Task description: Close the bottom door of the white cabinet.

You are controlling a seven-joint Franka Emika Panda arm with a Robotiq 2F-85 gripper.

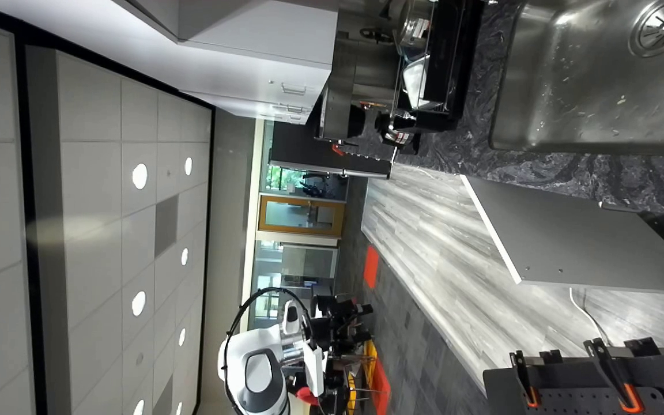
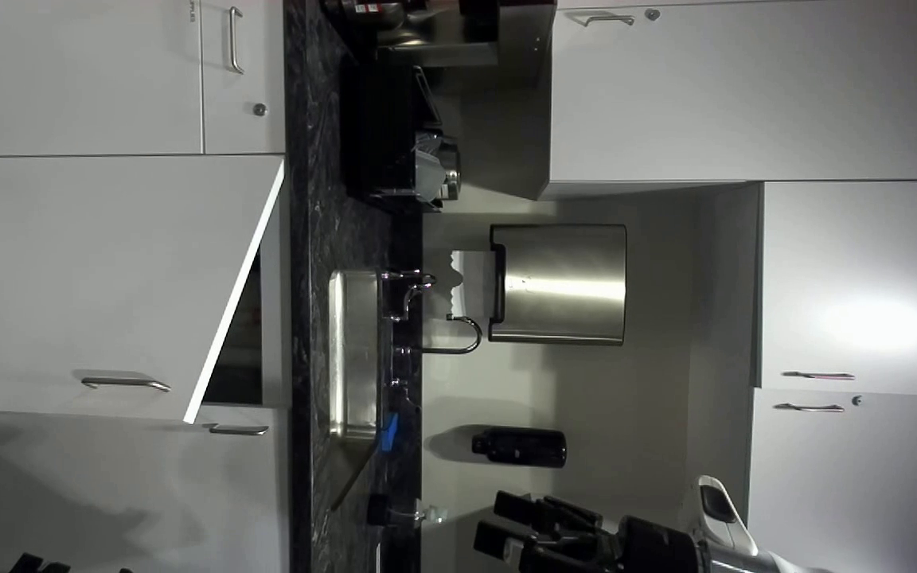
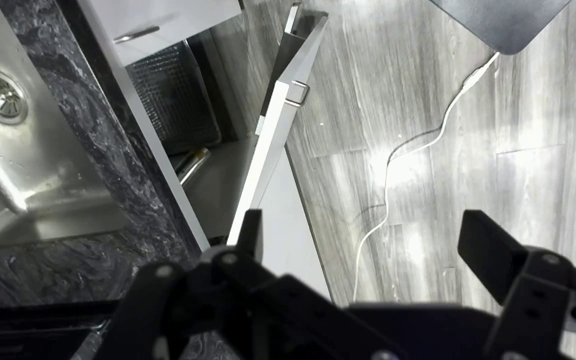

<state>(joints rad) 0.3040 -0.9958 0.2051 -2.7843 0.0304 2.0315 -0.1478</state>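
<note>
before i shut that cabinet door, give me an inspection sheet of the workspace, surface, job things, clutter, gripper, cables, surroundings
Surface: dark streaked stone counter; steel sink dotted with drops or specks.
Job's things: bottom door stands open, dark behind it; handle on its outer face.
Clutter: black dish rack holding kitchenware; blue item beside the sink.
Gripper: open, nothing seen in its grasp; apart from the door in an exterior view.
Cables: white cable across the floor; black cable looping beside the arm.
Surroundings: paper towel dispenser; upper cabinets look shut.
</note>
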